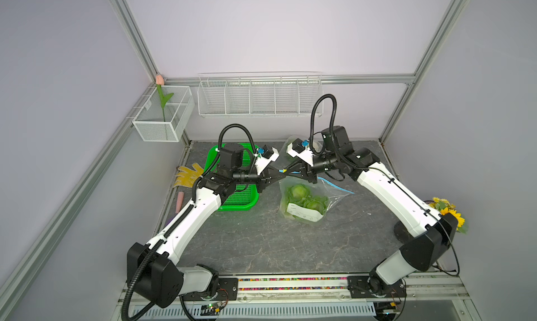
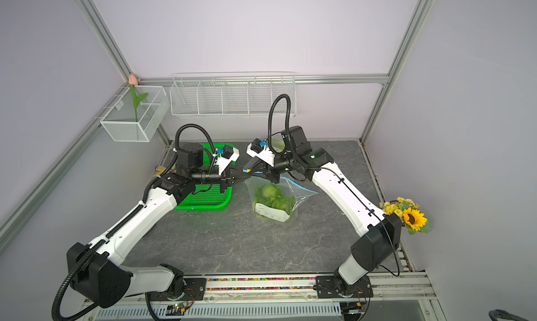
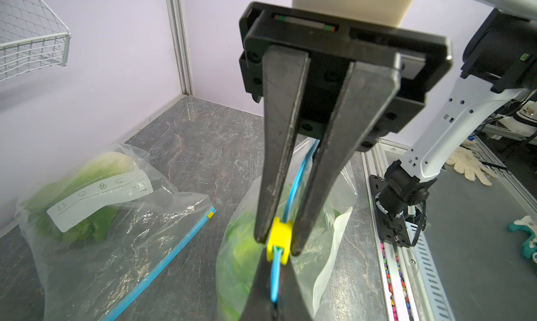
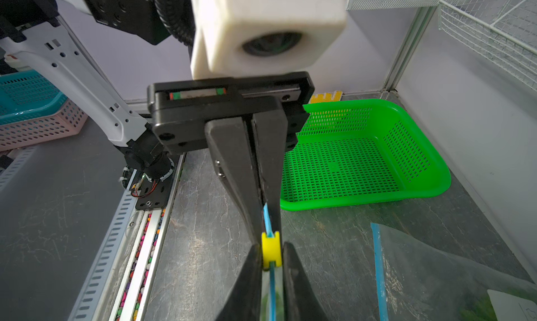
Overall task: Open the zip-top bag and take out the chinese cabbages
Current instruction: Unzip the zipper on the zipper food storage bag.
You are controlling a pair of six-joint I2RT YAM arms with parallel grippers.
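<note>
The zip-top bag [image 1: 303, 202] hangs from both grippers over the middle of the table, its lower end resting on the top. The chinese cabbages [image 1: 299, 192] show as green heads through the clear plastic, above a white label. My left gripper [image 3: 275, 300] is shut on the bag's blue zip strip [image 3: 274, 279]. Facing it tip to tip, my right gripper [image 4: 271, 255] is shut on the yellow slider [image 4: 271, 248], which sits on that strip. In both top views the two grippers meet just above the bag's upper edge.
A second clear bag of greens [image 3: 87, 206] lies against the back wall behind the right arm. The green perforated basket [image 1: 241, 200] stands at the left under the left arm. A yellow glove [image 1: 189, 174] lies beside it. Wire racks [image 1: 258, 95] hang on the back wall.
</note>
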